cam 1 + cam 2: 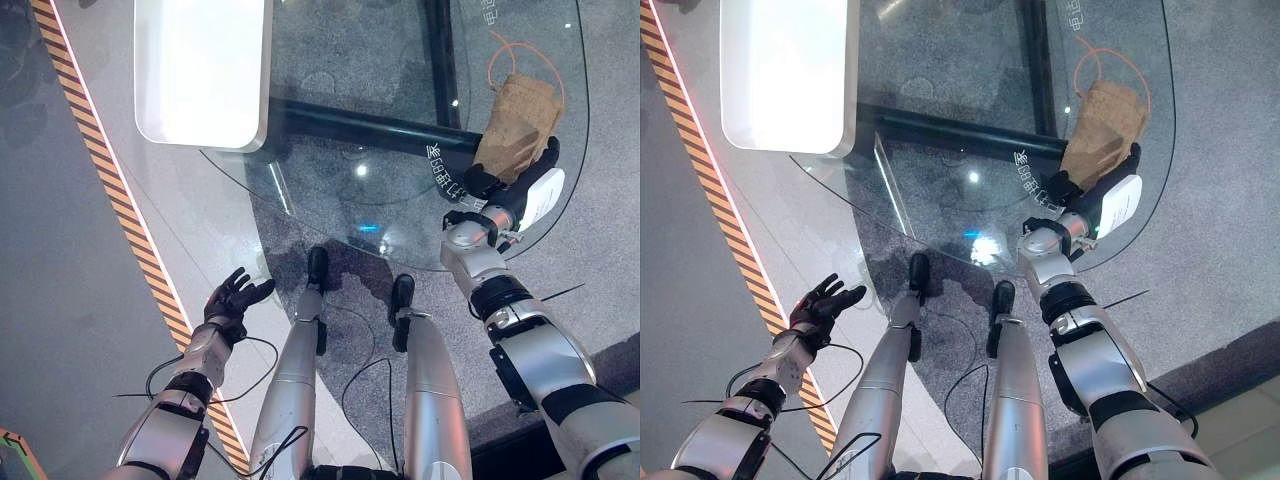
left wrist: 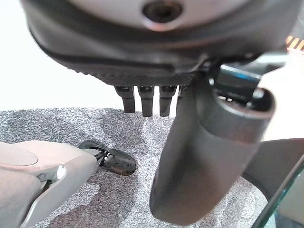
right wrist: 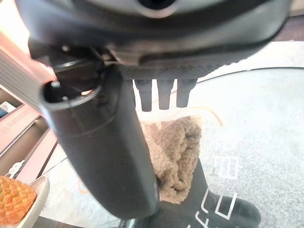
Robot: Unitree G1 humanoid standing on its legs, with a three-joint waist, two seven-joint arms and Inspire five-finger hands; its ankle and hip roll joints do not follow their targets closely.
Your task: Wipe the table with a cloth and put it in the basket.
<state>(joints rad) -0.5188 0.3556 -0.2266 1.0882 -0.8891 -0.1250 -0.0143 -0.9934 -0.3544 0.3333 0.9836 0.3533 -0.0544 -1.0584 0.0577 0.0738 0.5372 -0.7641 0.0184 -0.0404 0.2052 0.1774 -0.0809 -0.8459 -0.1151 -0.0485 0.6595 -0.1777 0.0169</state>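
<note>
Brown cloth [image 1: 517, 112] on glass table [image 1: 400, 90], under right hand [image 1: 515, 190].

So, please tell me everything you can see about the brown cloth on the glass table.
The cloth is tan-brown, with a fuzzy, looped pile like terry or fleece. It lies in an elongated, roughly rectangular shape near the round edge of the glass table, on the robot's right side. The right hand rests at its near end with straight fingers pointing over it; whether they press on it is unclear. A thin orange cord loops on the glass beside it.
</note>
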